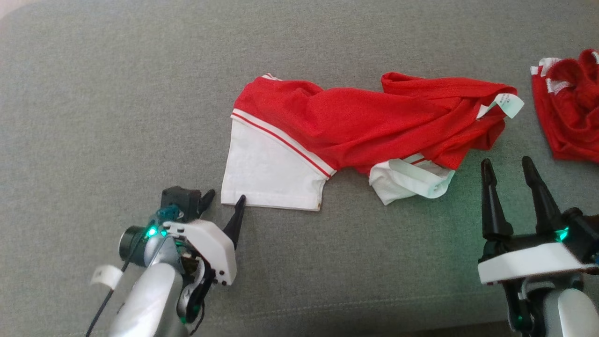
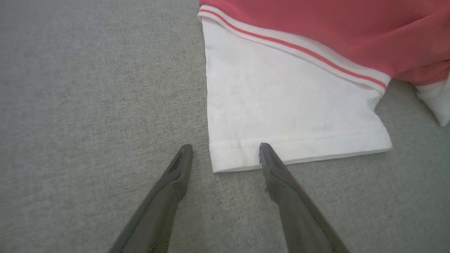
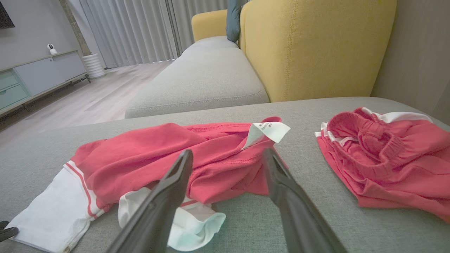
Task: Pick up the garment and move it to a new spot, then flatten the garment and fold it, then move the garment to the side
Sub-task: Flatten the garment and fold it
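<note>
Head view: the red garment [image 1: 374, 121] lies crumpled and unfolded on the grey sofa seat [image 1: 117, 93]. The left hand [image 1: 226, 195] is spread open and holds nothing, its fingers straddling the hem corner of the garment's white sleeve [image 1: 271, 168]. The right hand [image 1: 506, 160], also open and empty, hovers near the garment's label end. This looks like the reach for a new hold. Next, the left fingers likely need to sink and pinch that hem.

right fingers [image 3: 165, 200] apart | garment [image 3: 147, 151] crumpled | red shorts [image 3: 393, 158] nearby
</note>
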Robot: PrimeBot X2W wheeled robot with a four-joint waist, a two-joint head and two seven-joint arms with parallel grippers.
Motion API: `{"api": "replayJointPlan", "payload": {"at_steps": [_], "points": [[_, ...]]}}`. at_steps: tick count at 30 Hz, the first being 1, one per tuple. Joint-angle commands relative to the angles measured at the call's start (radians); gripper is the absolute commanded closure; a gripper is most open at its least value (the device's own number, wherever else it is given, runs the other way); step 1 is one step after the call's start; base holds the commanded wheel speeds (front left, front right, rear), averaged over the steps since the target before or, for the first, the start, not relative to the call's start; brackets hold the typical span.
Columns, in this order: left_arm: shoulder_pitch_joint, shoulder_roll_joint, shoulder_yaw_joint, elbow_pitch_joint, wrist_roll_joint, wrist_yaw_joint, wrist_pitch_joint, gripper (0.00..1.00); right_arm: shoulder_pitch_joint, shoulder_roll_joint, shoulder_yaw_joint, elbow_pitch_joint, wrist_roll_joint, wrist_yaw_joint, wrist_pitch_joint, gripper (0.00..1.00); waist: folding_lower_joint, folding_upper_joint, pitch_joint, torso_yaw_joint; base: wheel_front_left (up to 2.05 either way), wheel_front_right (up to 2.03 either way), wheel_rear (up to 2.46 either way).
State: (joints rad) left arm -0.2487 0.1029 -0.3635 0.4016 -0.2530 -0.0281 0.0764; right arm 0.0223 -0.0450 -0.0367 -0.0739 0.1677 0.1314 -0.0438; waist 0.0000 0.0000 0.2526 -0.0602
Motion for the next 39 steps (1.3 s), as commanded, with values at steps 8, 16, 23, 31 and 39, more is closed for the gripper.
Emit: {"api": "replayJointPlan", "payload": {"at_steps": [8, 16, 23, 31, 39], "points": [[-0.041, 0.011, 0.022, 0.014, -0.030, -0.025, 0.068, 1.00, -0.044, -0.005, 0.012, -0.022, 0.013, -0.001, 0.008, 0.00, 0.0000, 0.0000, 0.001, -0.004, 0.00, 0.00, 0.00], [-0.043, 0.025, 0.022, -0.009, -0.025, -0.008, 0.057, 1.00, -0.141, -0.077, -0.081, 0.054, 0.032, -0.001, 0.082, 0.00, 0.0000, 0.0000, 0.022, -0.003, 0.00, 0.00, 0.00], [-0.063, 0.030, 0.012, -0.035, -0.020, -0.005, 0.040, 1.00, -0.340, -0.198, -0.110, 0.200, 0.110, -0.001, 0.192, 0.00, 0.0000, 0.0000, 0.055, 0.019, 0.00, 0.00, 0.00], [-0.075, 0.031, 0.002, -0.053, -0.020, -0.002, 0.028, 1.00, -0.454, -0.265, -0.009, 0.366, 0.185, -0.001, 0.341, 0.00, 0.0000, 0.0000, 0.080, 0.047, 0.00, 0.00, 0.00], [-0.074, 0.036, 0.003, -0.053, -0.025, 0.006, 0.016, 1.00, -0.480, -0.298, 0.063, 0.393, 0.236, -0.001, 0.371, 0.08, 0.0000, 0.0000, 0.084, 0.051, 0.00, 0.00, 0.00]]}}
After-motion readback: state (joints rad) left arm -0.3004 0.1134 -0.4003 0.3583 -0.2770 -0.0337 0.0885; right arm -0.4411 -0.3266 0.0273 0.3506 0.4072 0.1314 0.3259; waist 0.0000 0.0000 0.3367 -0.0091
